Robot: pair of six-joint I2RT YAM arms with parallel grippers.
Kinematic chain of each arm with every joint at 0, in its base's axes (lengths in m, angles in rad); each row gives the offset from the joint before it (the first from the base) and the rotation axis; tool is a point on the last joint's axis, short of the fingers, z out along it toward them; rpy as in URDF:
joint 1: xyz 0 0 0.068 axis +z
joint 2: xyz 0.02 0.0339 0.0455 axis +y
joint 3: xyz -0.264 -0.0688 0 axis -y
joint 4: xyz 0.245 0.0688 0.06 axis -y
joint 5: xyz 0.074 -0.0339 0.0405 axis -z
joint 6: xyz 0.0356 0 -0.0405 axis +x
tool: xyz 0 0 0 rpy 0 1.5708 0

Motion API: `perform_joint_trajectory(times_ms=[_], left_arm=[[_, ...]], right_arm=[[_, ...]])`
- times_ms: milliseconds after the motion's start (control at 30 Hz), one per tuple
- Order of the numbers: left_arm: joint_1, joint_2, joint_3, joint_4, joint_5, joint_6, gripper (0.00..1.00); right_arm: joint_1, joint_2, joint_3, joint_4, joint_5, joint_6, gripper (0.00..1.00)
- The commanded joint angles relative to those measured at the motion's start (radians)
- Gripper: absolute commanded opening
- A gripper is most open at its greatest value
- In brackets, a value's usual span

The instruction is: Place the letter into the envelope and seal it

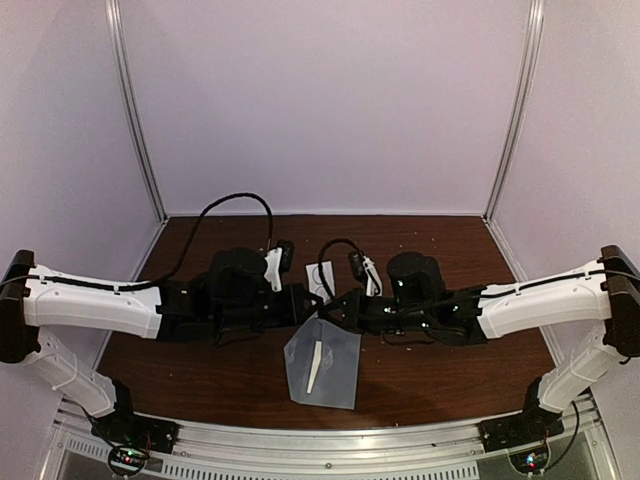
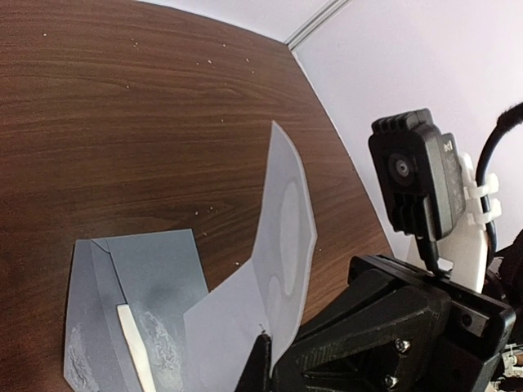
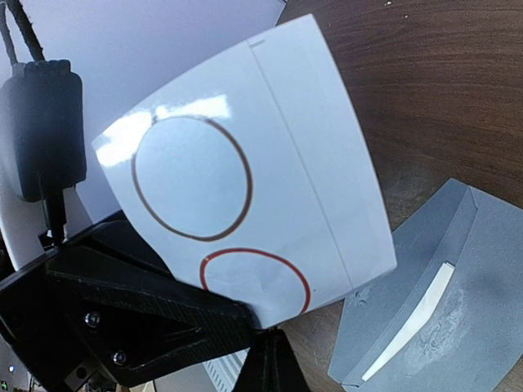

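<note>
Sticker sheet [image 3: 245, 188] sits pinched in my closed right fingers [image 3: 274, 367] and closed left fingers [image 2: 255, 371], near the envelope [image 3: 441, 327] on the table [image 3: 441, 82].

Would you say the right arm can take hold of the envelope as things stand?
Probably not yet. The right pincer is shut on the sticker sheet, which the left pincer also grips. The envelope lies uncovered close by, so only the full pincer stands in the way.

Pale walls [image 1: 320, 100], dark wooden table [image 1: 430, 385]
</note>
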State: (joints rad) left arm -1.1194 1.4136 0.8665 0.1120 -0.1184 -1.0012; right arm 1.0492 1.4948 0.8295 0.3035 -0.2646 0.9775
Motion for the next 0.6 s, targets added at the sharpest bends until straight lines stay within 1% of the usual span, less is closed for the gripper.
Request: perform_joint_trajectory(times_ms=[0, 133, 367, 567], left_arm=[[-0.006, -0.006, 0.022, 0.016, -0.01, 0.013, 0.0], [-0.006, -0.019, 0.023, -0.005, -0.044, 0.01, 0.0], [0.001, -0.059, 0.025, -0.089, -0.128, 0.025, 0.0], [0.029, -0.093, 0.007, -0.107, -0.144, 0.036, 0.0]], right_arm=[[0.002, -0.014, -0.009, 0.049, 0.02, 0.012, 0.0], [-0.001, -0.023, -0.015, 0.008, 0.053, 0.012, 0.0], [-0.002, -0.077, -0.055, -0.043, 0.093, 0.009, 0.0], [-0.01, -0.137, -0.09, -0.053, 0.107, -0.004, 0.0]])
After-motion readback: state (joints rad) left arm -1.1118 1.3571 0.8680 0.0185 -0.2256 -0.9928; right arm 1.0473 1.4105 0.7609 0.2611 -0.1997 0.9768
